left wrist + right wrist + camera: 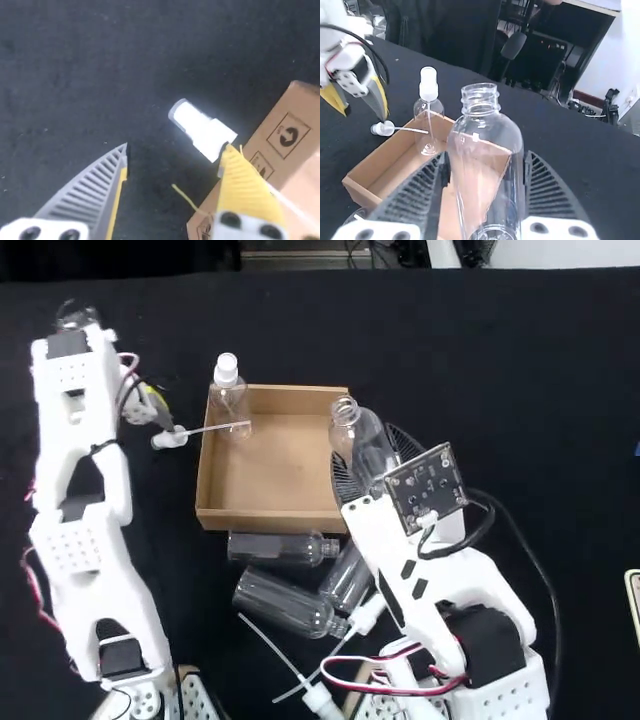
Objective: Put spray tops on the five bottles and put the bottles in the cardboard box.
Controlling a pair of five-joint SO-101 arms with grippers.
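Note:
An uncapped clear bottle point(354, 435) point(485, 175) stands upright over the right rim of the cardboard box point(268, 510), with my right gripper point(368, 464) point(485, 156) shut on it. A bottle with a white spray top point(230, 392) point(427, 116) stands in the box's far left corner. A loose spray top point(168, 438) point(202, 130) point(382, 128) lies on the table just outside the box's left wall, its tube reaching over the rim. My left gripper point(150, 412) point(175, 150) hangs open right above that spray top. Three uncapped bottles point(285, 602) lie in front of the box.
Two more spray tops point(312, 696) with long tubes lie near the right arm's base. The black table is open behind and to the right of the box. The cardboard box wall point(292, 132) stands close beside the left gripper's yellow finger point(240, 185).

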